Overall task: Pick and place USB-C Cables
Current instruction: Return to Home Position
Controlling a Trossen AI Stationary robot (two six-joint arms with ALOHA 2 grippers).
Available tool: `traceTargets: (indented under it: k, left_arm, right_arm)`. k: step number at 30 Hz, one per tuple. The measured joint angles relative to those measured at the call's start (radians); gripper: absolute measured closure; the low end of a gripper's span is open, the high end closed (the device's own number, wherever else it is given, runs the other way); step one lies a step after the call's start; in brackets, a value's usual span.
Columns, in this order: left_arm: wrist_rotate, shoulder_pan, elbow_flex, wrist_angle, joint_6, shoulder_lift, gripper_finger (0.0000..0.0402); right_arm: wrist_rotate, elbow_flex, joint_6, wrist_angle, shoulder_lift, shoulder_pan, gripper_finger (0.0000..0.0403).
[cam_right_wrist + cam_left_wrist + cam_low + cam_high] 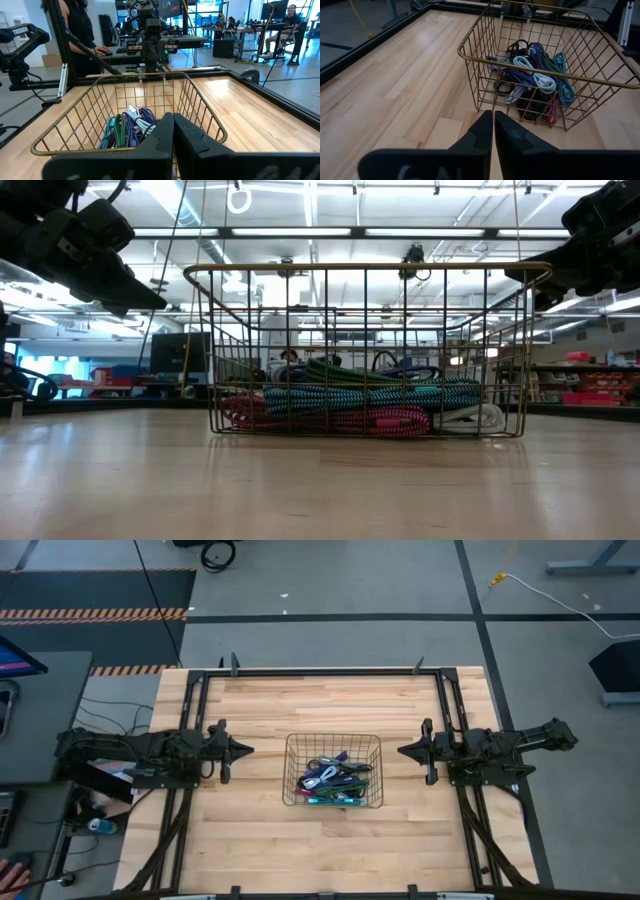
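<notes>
Several coiled USB-C cables (333, 781) in purple, white, teal, green and maroon lie piled inside a gold wire mesh basket (296, 772) at the table's middle. They also show in the left wrist view (535, 82), the right wrist view (131, 126) and the low view (350, 408). My left gripper (247, 750) hovers shut to the left of the basket, above the table. My right gripper (403, 751) hovers shut to the right of it. Both are empty.
The basket (365, 272) stands on the wooden table top (250, 840), with bare wood on all sides. A black frame (330, 671) runs along the table's edges. People and desks show in the room behind (80, 30).
</notes>
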Motion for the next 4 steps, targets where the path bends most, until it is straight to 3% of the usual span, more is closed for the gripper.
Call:
traceTargets:
  k: [4]
  left_arm:
    - [0.000,0.000,0.000,0.000,0.000,0.000,0.0377]
  right_arm:
    - [0.000,0.000,0.000,0.000,0.000,0.000,0.0389]
